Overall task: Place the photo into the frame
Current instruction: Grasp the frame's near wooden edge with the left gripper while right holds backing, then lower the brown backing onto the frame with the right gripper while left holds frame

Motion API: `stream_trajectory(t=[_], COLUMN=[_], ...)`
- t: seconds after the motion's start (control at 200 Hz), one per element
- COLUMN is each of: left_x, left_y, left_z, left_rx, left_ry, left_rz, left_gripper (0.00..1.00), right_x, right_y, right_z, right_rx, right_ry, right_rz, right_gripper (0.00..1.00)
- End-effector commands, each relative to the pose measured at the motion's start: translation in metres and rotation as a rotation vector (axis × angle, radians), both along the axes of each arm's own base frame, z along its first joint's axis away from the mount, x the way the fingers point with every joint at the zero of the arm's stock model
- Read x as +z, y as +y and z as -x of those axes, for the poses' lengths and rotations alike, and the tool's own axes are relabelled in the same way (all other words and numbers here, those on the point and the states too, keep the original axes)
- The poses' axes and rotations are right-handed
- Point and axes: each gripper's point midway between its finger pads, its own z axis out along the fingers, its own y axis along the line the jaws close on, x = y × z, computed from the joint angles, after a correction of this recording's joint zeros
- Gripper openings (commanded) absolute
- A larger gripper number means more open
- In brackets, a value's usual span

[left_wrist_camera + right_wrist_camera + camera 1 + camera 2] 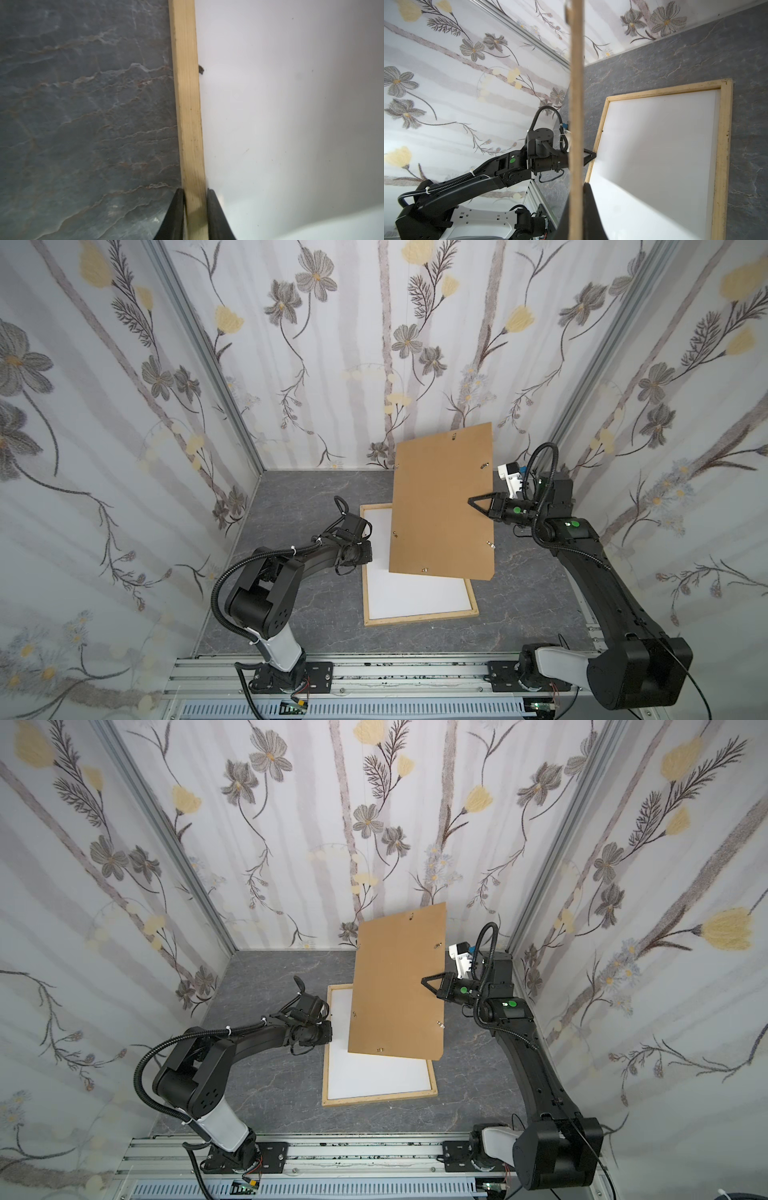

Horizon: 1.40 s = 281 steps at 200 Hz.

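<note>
Backing panel (pixel 442 506) raised, tilted, over far part of frame (pixel 419 619); right gripper (pixel 473 502) clamped on its right edge. Frame flat on table (pixel 299 497), left gripper (pixel 195 193) pinching its left strip. Photo (pixel 411 593), I judge: white sheet lying inside frame, plain side up. Step in hand, my reading: closing back. Next: I square panel to frame, lower it into recess without shifting photo. Count: one panel, one frame, one photo, two grippers.

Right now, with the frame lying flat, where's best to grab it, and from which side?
Grip the frame by its left rail, from above, a finger each side: the strip is narrow, stands proud of the table, and the backing board leaves it uncovered. The left pincer grips there.
</note>
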Motion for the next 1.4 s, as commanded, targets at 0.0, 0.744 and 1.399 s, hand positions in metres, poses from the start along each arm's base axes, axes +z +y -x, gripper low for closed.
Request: stream_trajectory(t=[0.0,0.744,1.399], left_x=[0.004,0.0,-0.006], left_y=[0.003,0.015,0.02], left_z=[-0.003,-0.024,-0.038], left_rx=[-0.007,0.027,0.021], left_ry=[-0.024,-0.023,-0.007], left_rz=[0.016,-0.01,-0.018], left_gripper=[0.2,0.19,0.16], right_x=[0.013,-0.033,-0.043], right_y=[0.01,0.011,0.02], right_z=[0.001,-0.01,-0.007], right_rx=[0.074,0.053,0.077], right_ry=[-0.051,0.063,0.093], right_rz=[-0.066,-0.037,-0.043], right_gripper=[0.0,0.0,0.0])
